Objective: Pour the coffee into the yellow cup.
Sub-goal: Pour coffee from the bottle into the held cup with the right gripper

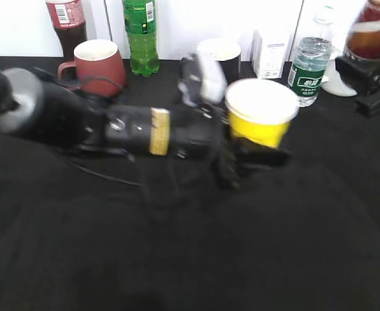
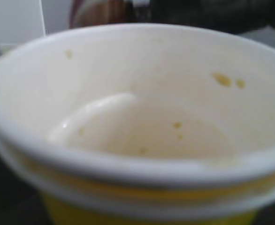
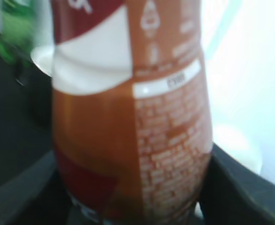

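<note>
The yellow cup [image 1: 260, 115], with white rim and inside, is held above the black table by my left gripper [image 1: 251, 154], which is shut on its lower part. In the left wrist view the yellow cup [image 2: 142, 126] fills the frame; its inside shows a few brown specks and no liquid. My right gripper [image 1: 371, 81] at the far right is shut on the coffee bottle [image 1: 373, 32], which has an orange-brown, red and white label. In the right wrist view the coffee bottle [image 3: 133, 122] stands upright between the dark fingers. Its cap is out of view.
Along the back stand a cola bottle [image 1: 65, 23], a maroon mug [image 1: 98, 65], a green bottle [image 1: 141, 35], a black mug [image 1: 219, 55], a small white box [image 1: 270, 53] and a green-labelled water bottle [image 1: 308, 65]. A black cloth [image 1: 177, 259] covers the table.
</note>
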